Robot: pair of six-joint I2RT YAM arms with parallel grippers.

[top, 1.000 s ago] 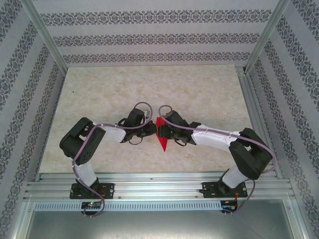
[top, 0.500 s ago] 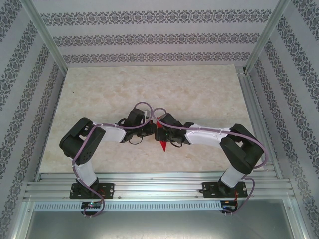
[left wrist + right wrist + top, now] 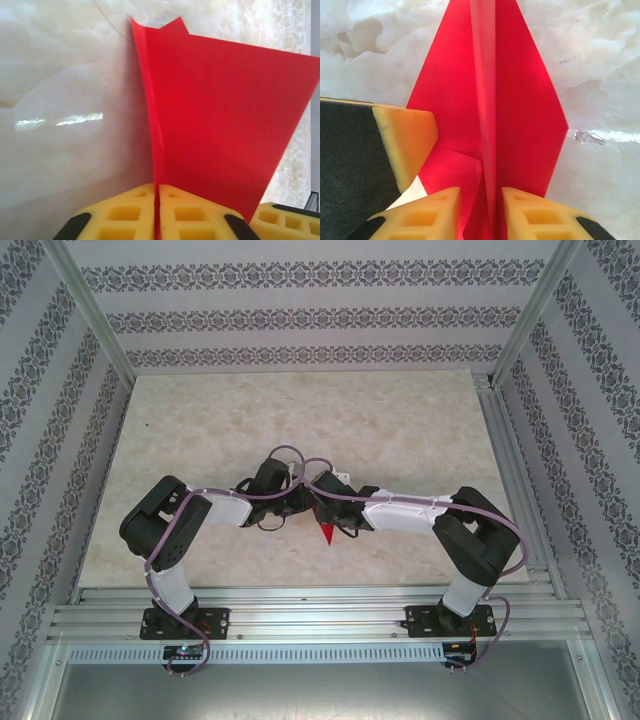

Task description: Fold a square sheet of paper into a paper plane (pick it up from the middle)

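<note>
Overhead, tip of paper plane [image 3: 326,531]; close-up, creases

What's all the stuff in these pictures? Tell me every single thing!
paper plane: one, bright red, mid-table between the grippers
table: one, creamy marble look, under everything
walls: three, white with grey patterned stripes, around the table
metal frame: one, silver, along the table's edges
cables: several, purple, looping over the wrists
arms: two, white and black, bolted at the near edge
left gripper: one, yellow fingers, shut on the plane's fold
right gripper: one, yellow fingers, apart either side of the plane's ridge
</note>
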